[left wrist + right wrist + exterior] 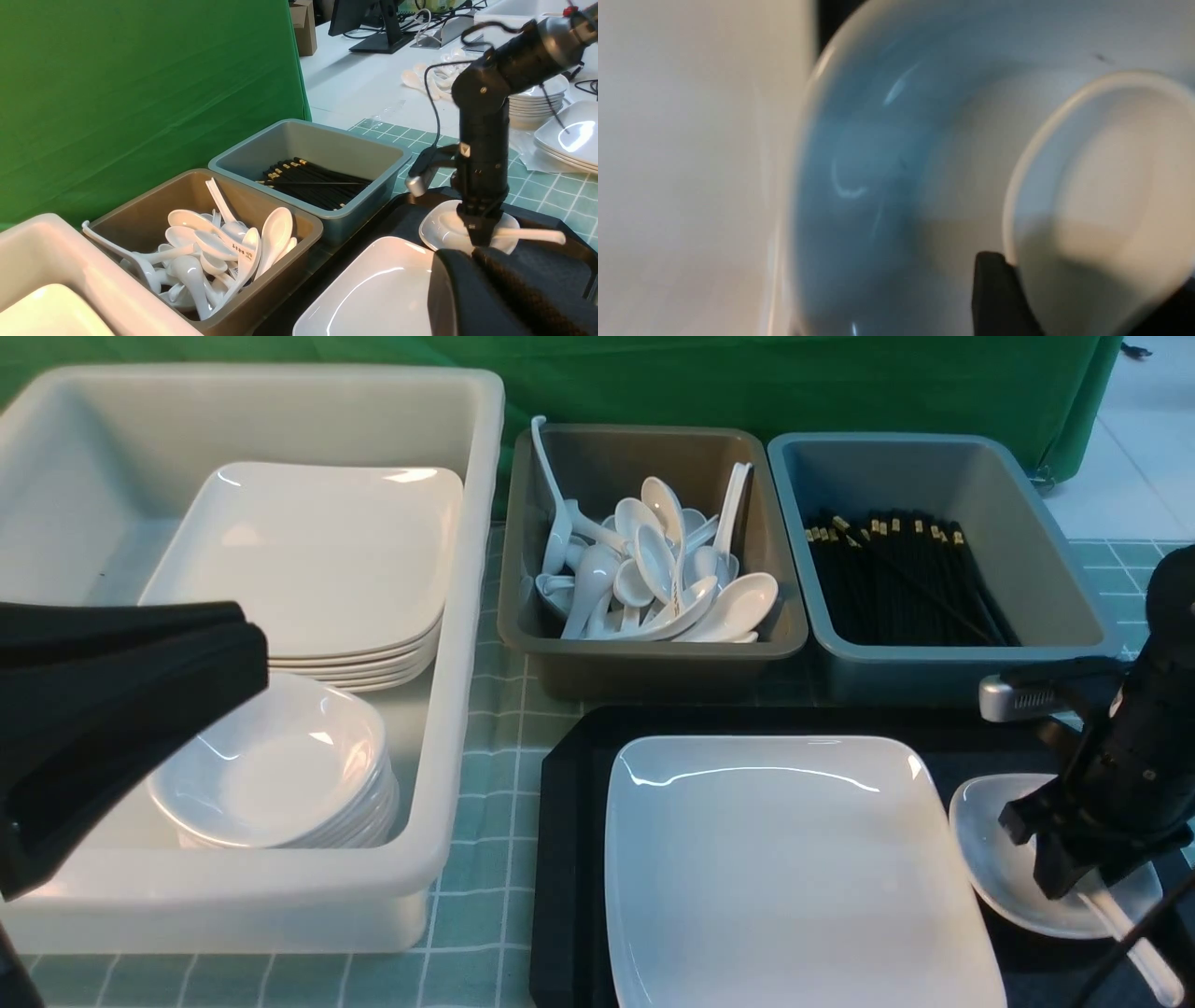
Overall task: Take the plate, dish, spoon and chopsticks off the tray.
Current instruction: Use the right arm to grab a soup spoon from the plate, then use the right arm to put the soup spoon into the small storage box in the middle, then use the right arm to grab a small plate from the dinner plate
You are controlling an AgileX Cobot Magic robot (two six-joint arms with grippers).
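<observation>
The large white plate point(784, 868) lies on the black tray point(569, 859); the left wrist view shows it too point(373, 289). The small dish point(1004, 859) sits at the plate's right on the tray, with the white spoon point(1125, 933) in it, handle sticking out towards me. My right gripper point(1074, 877) reaches down into the dish. Its jaws hold the spoon bowl point(1101, 186) from both sides, just above the dish floor point(878, 186). My left gripper point(247, 649) is shut and empty, raised over the white bin. No chopsticks show on the tray.
A white bin point(467, 616) at the left holds a stack of plates point(308, 560) and a stack of dishes point(271, 765). Behind the tray stand a brown bin of spoons point(653, 569) and a blue-grey bin of black chopsticks point(896, 579). A green backdrop stands behind.
</observation>
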